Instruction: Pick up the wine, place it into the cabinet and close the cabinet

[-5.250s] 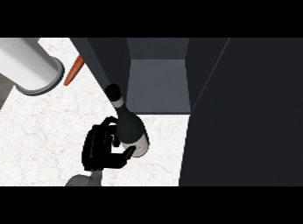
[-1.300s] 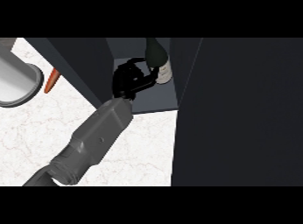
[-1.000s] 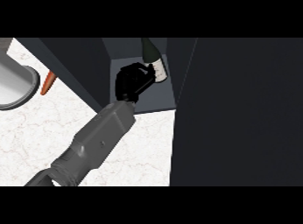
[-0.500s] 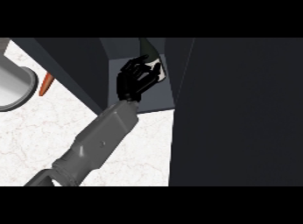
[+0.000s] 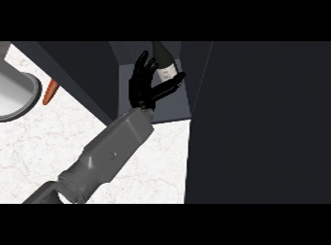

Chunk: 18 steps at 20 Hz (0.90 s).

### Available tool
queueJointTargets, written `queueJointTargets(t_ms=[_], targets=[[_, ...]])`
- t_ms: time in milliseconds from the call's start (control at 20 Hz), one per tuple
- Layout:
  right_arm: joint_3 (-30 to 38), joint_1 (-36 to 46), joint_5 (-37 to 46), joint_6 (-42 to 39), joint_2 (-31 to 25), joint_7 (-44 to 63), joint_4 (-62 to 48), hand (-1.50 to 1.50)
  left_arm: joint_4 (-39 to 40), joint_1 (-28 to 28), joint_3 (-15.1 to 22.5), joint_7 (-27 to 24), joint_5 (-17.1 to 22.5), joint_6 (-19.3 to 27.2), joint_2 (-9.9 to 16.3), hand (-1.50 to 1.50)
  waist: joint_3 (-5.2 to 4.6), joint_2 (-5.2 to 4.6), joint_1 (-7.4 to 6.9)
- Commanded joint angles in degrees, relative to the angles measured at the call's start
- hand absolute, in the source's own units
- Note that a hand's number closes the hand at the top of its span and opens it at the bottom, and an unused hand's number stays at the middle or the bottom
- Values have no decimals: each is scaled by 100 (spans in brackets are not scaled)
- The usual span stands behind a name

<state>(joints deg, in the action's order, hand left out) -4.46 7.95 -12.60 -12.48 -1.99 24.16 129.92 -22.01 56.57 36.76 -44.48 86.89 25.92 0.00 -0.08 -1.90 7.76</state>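
Head view: left hand [image 5: 141, 88] spread before wine [image 5: 163, 64] inside cabinet [image 5: 91, 72].

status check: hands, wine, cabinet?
Left hand open, inside the cabinet beside the wine bottle. Right hand not in view. Bottle upright in the cabinet. Cabinet door open, not yet closed.

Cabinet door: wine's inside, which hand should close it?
Right, probably. The left hand is open beside the wine bottle inside the cabinet, next to the open door; it only needs to withdraw. The right hand is not in view.
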Motion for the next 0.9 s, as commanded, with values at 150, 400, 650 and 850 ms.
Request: queueJointTargets(t_ms=[150,400,650,850], targets=[[-149,-205,89,-109,34,-188,-80,-150,511,368,476,-23,-216,275,0,-150,6,-8,-23],[85,149,-98,77,-25,150,88,-150,323,431,783,-97,-282,333,0,-150,-1,11,-65],[10,-189,-85,-48,-32,8,98,-150,194,434,813,-252,-136,389,0,-150,4,14,-75],[-262,-180,113,79,82,131,262,-150,-208,423,907,-459,17,548,0,-150,1,57,-147]])
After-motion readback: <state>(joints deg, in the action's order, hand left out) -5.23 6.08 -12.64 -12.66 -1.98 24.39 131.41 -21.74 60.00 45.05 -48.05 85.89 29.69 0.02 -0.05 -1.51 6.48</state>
